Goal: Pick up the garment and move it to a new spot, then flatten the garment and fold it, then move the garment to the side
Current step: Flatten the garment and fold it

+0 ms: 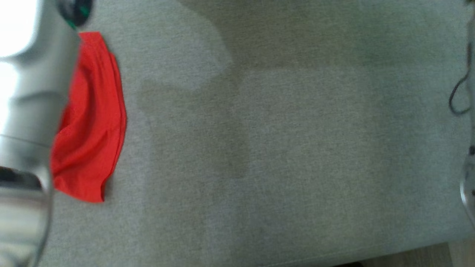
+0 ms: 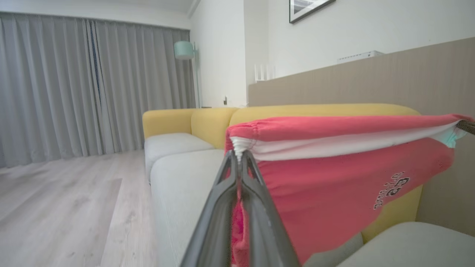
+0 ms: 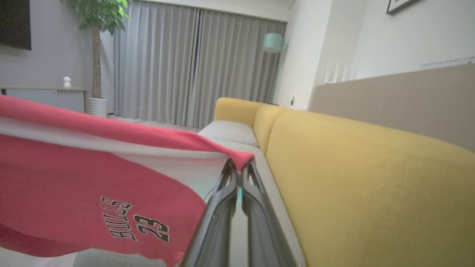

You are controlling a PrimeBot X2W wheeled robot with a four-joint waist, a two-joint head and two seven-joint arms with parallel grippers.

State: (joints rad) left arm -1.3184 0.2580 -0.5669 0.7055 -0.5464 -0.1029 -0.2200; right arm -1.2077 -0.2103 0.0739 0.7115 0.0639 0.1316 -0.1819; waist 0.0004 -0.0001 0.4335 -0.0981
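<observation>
red garment [image 2: 334, 178], light and floppy, so it'll sag wherever nothing holds it. left hand [image 2: 239, 157] and right hand [image 3: 239, 168] are each clamped on a top hem corner, stretching it above the sofa seat [image 1: 278, 148], at 9 o'clock in the head view.

You are in a home living room, and the furnishings show it. A long sofa [image 3: 371, 178] with a yellow back and pale grey seat cushions runs along a beige wall panel [image 2: 371, 78]. Floor-length grey curtains [image 2: 74, 85] close off the far end above a light wood floor [image 2: 55, 200]. You can also see a floor lamp [image 2: 183, 50] with a pale green shade, a framed picture [image 2: 308, 7] on the white wall, and a potted tree [image 3: 97, 44] beside a low sideboard [image 3: 44, 97] — with a dark screen [image 3: 15, 22] on the wall above.
</observation>
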